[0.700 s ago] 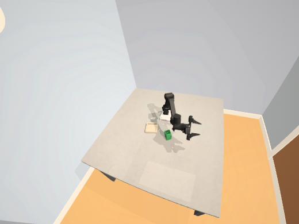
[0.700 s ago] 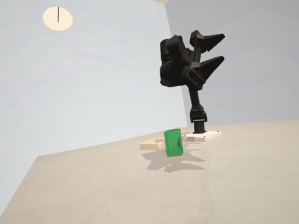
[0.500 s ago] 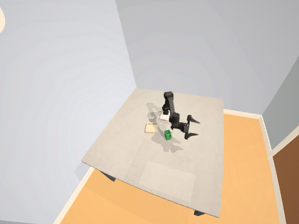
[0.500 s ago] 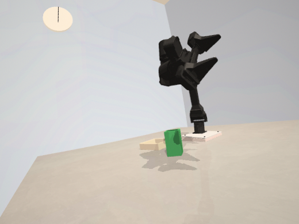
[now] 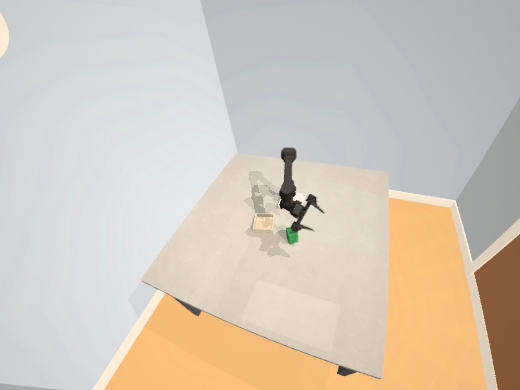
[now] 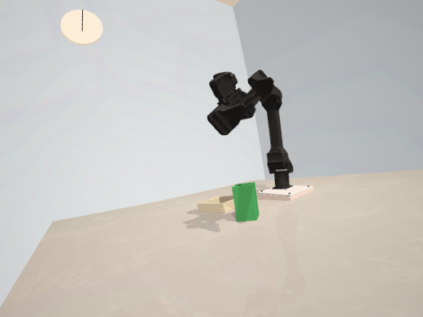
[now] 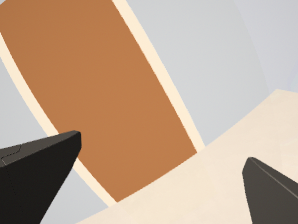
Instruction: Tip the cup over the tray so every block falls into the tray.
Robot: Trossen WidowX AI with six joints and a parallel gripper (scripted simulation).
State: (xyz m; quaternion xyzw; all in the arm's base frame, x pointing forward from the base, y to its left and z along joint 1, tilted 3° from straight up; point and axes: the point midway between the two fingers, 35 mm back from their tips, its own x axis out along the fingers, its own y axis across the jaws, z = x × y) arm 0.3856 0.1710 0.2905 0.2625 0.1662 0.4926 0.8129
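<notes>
A green cup [image 5: 293, 236] [image 6: 245, 201] stands on the table [image 5: 300, 300] [image 6: 325, 252], leaning slightly, with its open end up. I cannot see its inside or any blocks. A shallow beige tray [image 5: 263, 223] [image 6: 213, 204] lies just beside the cup, on the side away from my gripper. My gripper [image 5: 317, 221] [image 7: 165, 155] is open and empty. It hangs in the air above and beside the cup, apart from it. In the wrist view only the two dark fingertips show, against a brown door, wall and table top.
The black arm [image 5: 287, 175] [image 6: 276, 134] rises from a white base plate [image 6: 301, 191] behind the cup and tray. A paler rectangle [image 5: 290, 312] is marked on the table near its front edge. Orange floor [image 5: 430, 300] lies beyond the table's edge.
</notes>
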